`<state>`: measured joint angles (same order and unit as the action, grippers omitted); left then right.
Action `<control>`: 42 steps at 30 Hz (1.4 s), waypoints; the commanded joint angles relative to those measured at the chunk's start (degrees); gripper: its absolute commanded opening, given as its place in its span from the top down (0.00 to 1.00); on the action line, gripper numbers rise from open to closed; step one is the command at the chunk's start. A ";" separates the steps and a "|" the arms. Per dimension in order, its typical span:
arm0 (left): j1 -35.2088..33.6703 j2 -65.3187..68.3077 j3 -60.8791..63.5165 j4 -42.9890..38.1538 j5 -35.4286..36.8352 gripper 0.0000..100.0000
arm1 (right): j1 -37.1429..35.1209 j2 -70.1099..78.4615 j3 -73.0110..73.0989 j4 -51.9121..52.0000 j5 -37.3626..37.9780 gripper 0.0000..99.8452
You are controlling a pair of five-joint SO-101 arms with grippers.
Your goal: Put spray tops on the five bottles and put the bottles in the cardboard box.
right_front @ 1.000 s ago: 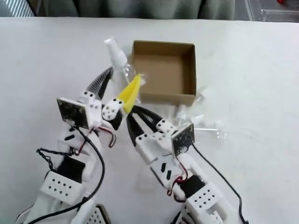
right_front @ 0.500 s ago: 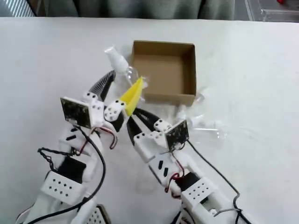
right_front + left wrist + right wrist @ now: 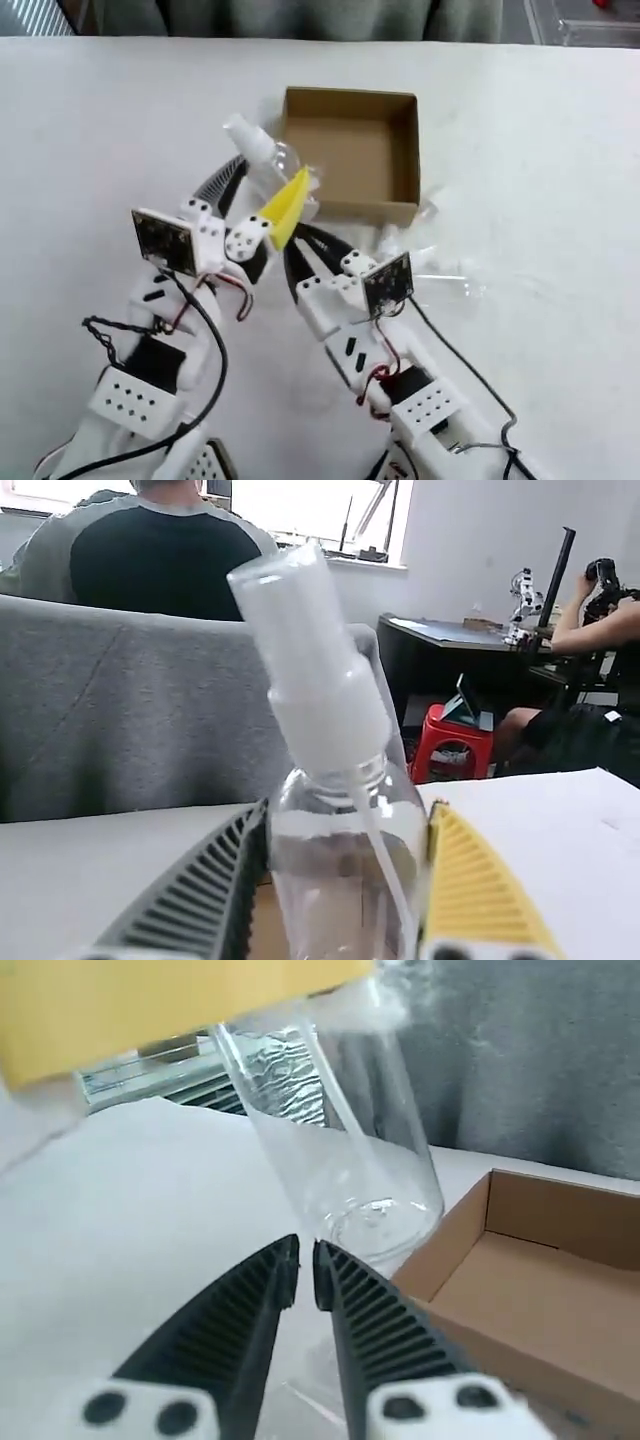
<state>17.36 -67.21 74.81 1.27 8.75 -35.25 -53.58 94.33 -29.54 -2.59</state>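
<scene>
A clear bottle (image 3: 272, 160) with a white spray top (image 3: 240, 127) is held at the cardboard box's (image 3: 404, 150) left wall. My left gripper (image 3: 268, 172) is shut on it, between a yellow finger (image 3: 285, 205) and a grey one. The left wrist view shows the bottle (image 3: 345, 860), its spray top (image 3: 310, 670) tilted, in that gripper (image 3: 345, 825). My right gripper (image 3: 300, 248) sits just in front of the bottle, shut and holding nothing. In the right wrist view its black fingertips (image 3: 303, 1257) lie below the bottle's base (image 3: 360, 1160), beside the box (image 3: 520, 1260).
Several clear bottles and parts (image 3: 440, 268) lie on the white table at the box's front right corner. A grey padded edge and a seated person are beyond the table's far side. Both arms crowd the table's front middle.
The right gripper's black fingers have stayed close together. The left gripper has carried the bottle a little right, closer to the box wall, with the spray top now lower in view.
</scene>
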 commanded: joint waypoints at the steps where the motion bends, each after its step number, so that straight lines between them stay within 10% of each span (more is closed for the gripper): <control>1: 0.31 0.13 -1.23 -0.35 0.44 0.98 | 1.01 -0.40 -2.37 6.46 8.53 0.99; 13: -0.84 16.22 -17.93 0.09 0.44 0.98 | 0.40 0.04 -2.55 9.89 11.52 0.99; 31: -8.22 55.52 -41.76 -4.40 0.44 0.98 | 31.34 18.33 -24.44 18.86 3.43 0.99; 42: -13.23 48.66 -35.34 -4.75 0.53 0.98 | 36.26 33.71 -45.19 36.09 3.16 0.97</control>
<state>5.93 -12.35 38.95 -2.15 8.75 1.05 -18.86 54.15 1.05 1.10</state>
